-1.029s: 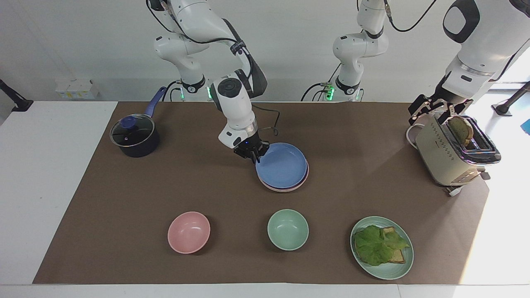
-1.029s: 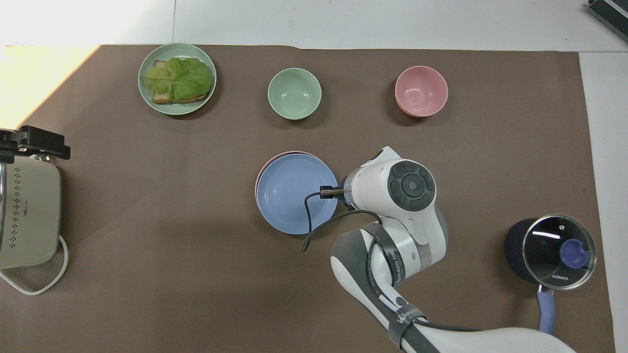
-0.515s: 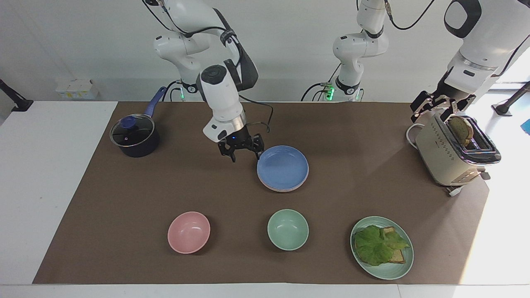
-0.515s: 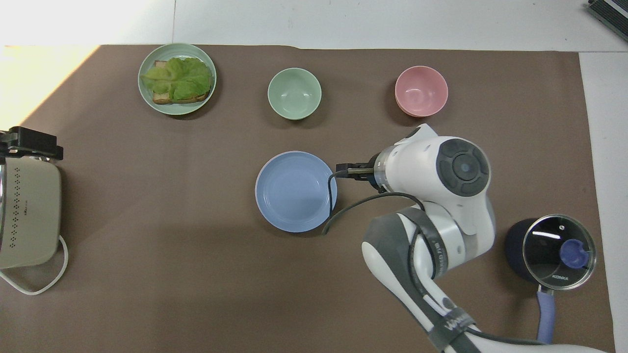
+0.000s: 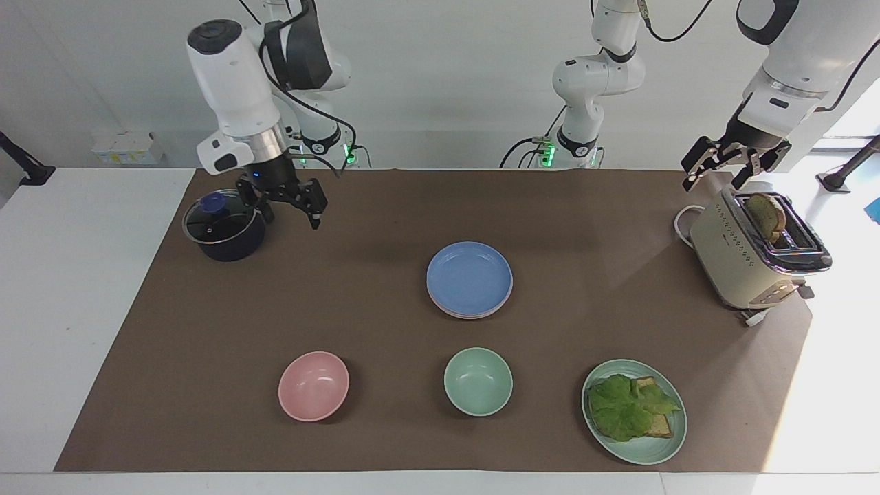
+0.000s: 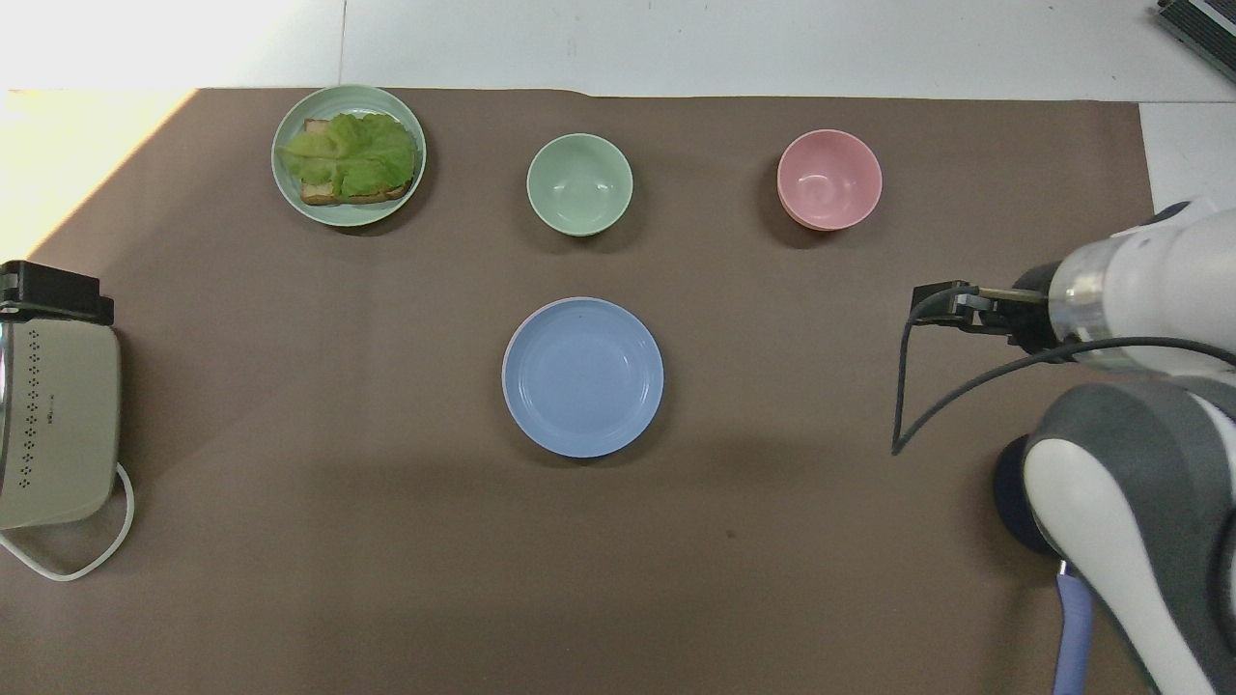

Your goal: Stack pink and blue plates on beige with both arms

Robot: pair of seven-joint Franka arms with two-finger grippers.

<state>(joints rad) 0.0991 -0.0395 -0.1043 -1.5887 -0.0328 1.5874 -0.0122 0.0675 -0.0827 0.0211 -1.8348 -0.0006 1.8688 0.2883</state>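
The blue plate (image 5: 469, 277) (image 6: 582, 376) lies flat on top of a stack in the middle of the brown mat. Under it a thin rim of the pink plate (image 5: 510, 289) peeks out. A paler rim at the bottom is the beige plate (image 5: 470, 317). My right gripper (image 5: 290, 214) (image 6: 941, 307) hangs open and empty over the mat beside the pot, well away from the stack. At the left arm's end my left gripper (image 5: 715, 180) (image 6: 53, 292) hovers open over the toaster, holding nothing.
A dark pot with a glass lid (image 5: 223, 227) stands near the right arm's base. A cream toaster (image 5: 746, 258) holds a bread slice. Farther from the robots sit a pink bowl (image 5: 313, 386), a green bowl (image 5: 478, 381) and a green plate with lettuce and toast (image 5: 663, 440).
My right gripper opened and let go of the blue plate, which settled flat on the stack. The gripper then rose and swung away toward the pot. The left gripper lifted slightly above the toaster.
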